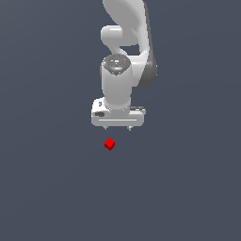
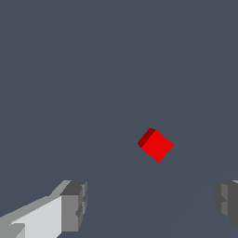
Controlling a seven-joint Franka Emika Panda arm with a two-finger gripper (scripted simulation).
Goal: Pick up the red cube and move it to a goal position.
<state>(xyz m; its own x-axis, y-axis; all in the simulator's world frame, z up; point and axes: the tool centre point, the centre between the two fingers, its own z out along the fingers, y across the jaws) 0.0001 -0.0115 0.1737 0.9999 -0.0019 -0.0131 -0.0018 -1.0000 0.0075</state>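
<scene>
The red cube [image 1: 109,144] is tiny and lies alone on the dark grey floor, turned at an angle. It also shows in the wrist view [image 2: 156,144]. My white gripper [image 1: 118,128] hangs just above and behind the cube, a little toward the exterior view's right of it. Its fingers [image 2: 74,204] are spread wide and hold nothing. The cube lies beyond the fingertips, not between them.
The white arm [image 1: 123,56] rises from the gripper to the top of the exterior view. The flat dark grey floor [image 1: 47,188] surrounds the cube on all sides.
</scene>
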